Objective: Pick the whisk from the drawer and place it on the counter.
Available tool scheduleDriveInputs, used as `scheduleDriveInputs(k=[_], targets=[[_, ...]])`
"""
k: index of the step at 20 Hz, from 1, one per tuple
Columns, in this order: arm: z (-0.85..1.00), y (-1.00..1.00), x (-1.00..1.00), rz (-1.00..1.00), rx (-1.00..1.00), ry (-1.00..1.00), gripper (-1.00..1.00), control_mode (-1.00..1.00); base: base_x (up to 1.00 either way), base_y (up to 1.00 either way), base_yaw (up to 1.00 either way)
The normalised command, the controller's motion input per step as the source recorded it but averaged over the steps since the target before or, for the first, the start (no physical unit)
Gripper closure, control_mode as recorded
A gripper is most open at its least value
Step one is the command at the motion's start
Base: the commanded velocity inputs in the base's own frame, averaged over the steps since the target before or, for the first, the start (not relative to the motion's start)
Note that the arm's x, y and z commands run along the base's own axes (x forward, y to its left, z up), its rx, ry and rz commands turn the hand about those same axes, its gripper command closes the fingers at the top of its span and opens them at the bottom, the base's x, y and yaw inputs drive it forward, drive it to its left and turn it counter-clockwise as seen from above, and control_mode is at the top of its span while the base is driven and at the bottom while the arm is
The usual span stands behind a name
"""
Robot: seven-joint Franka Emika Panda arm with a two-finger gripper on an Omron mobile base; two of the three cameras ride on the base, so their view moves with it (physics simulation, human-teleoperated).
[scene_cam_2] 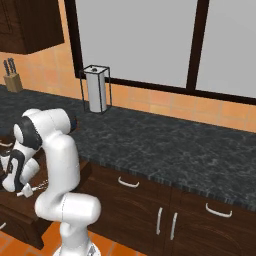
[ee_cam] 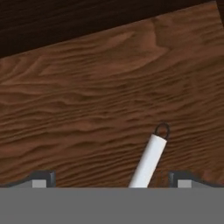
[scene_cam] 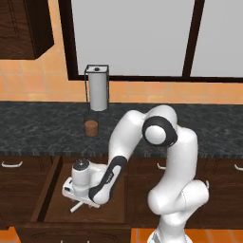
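Gripper (ee_cam: 109, 179): spread wide, holding nothing, low inside the drawer (ee_cam: 87, 100)
Whisk (ee_cam: 149, 159): handle lying between the fingertips on the drawer's bottom

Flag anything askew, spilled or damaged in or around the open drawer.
Nothing stands out. The whisk lies flat on the drawer bottom between the open jaws of the gripper; no spill or damage. The cork stands upright on the counter.

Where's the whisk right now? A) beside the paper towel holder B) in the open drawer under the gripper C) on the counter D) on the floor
B: in the hand view the whisk handle lies on the drawer bottom, between the spread fingertips of the gripper.
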Motion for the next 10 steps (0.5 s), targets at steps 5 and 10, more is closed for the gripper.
scheduleDriveInputs(k=[5,10], targets=[[-0.14,0.17,0.16,0.0,-0.07,0.03,-1.0,-1.0,0.0,0.0,0.0],[-0.34,0.09,0.15,0.0,-0.09,0.0,-1.0,-1.0,0.0,0.0,0.0]])
